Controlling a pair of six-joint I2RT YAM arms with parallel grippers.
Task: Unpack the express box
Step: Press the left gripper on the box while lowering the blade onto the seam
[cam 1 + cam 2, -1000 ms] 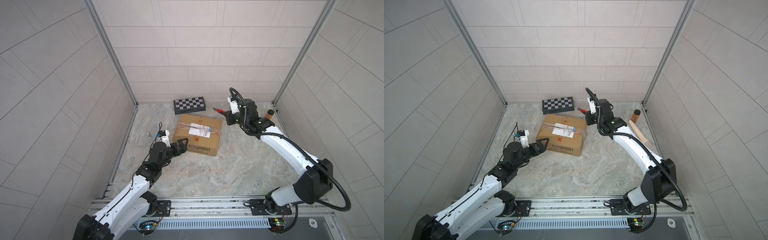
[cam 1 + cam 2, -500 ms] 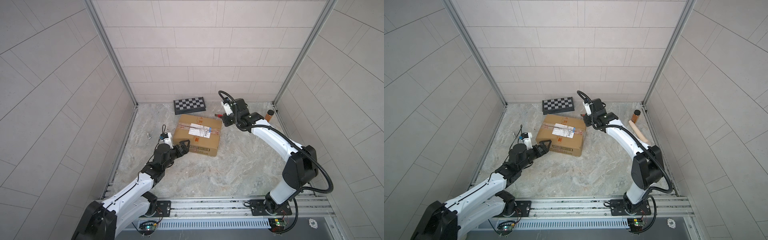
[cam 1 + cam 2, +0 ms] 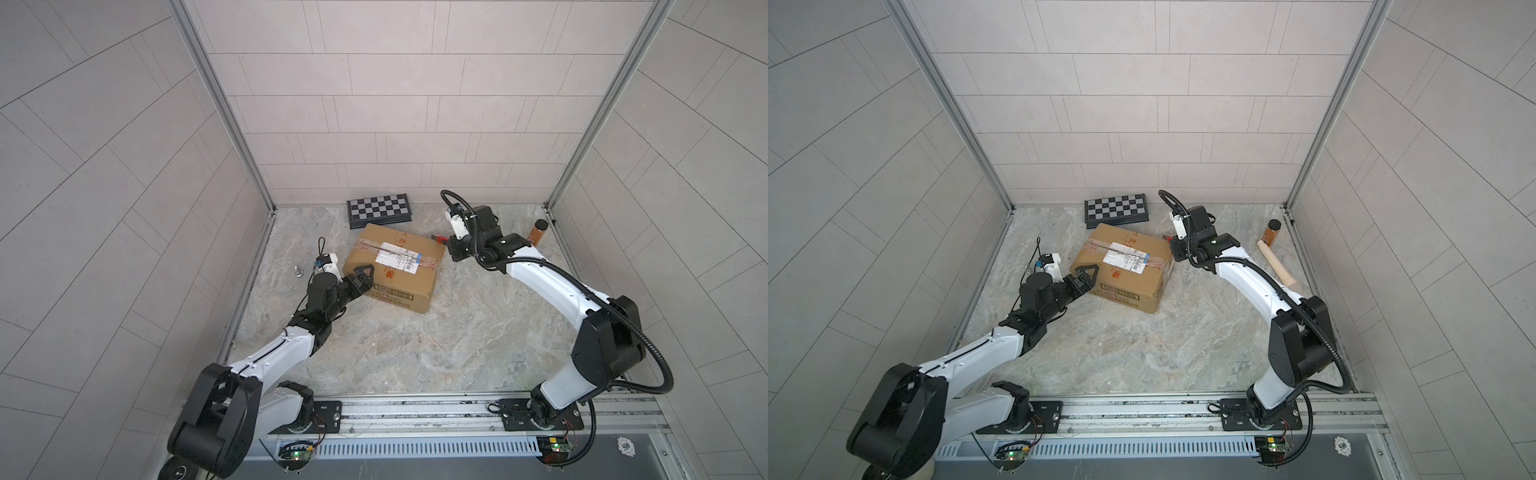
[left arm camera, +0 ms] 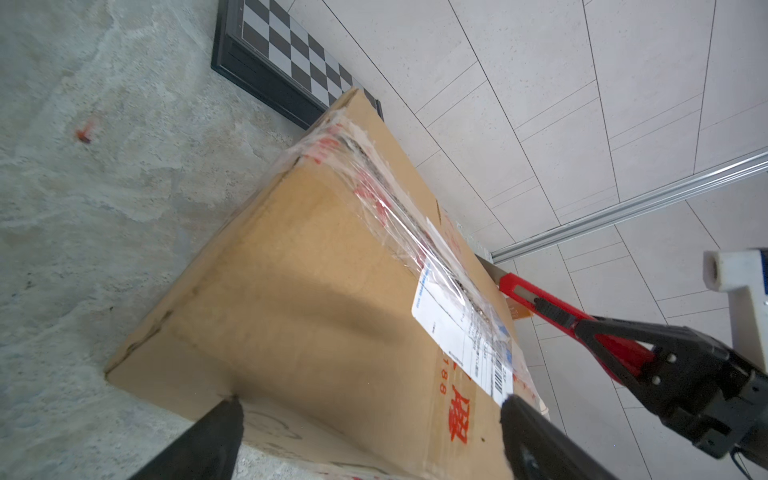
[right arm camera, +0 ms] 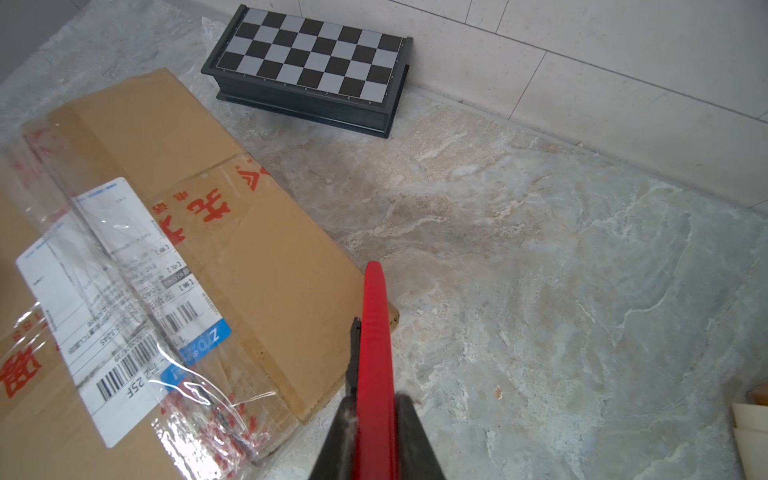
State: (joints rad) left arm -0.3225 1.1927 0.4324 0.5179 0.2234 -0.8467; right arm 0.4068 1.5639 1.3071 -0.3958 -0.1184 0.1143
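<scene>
**Right gripper [image 5: 374, 411] grips a red utility knife [image 5: 376, 332] at a corner of the taped express box [image 3: 390, 266]**

Both top views show two white-and-black robot arms reaching into a tiled booth with a marbled floor [image 3: 457, 332]. The biggest object on it is the express box, a brown cardboard carton. It lies flat, turned at an angle, toward the back and a little left of the middle. Clear tape runs along its top seam and over a white shipping label. Red characters and a barcode are printed on the card.

Just behind the box, against the back wall and apart from it, lies a checkered board case [image 3: 380, 210].

The left gripper [image 3: 361, 279] is at the box's near left corner with its jaws spread wide, both fingers to the right of that corner. Whether the fingers touch the card cannot be told.

The right gripper's jaws are pinched tight on the knife handle. The knife's tip is at the box's far right corner.

A wooden rod [image 3: 1277, 264] lies near the right wall, and a small brown jar [image 3: 1271, 232] stands just behind it. A tiny metal piece [image 3: 297, 271] sits left of the box.
</scene>
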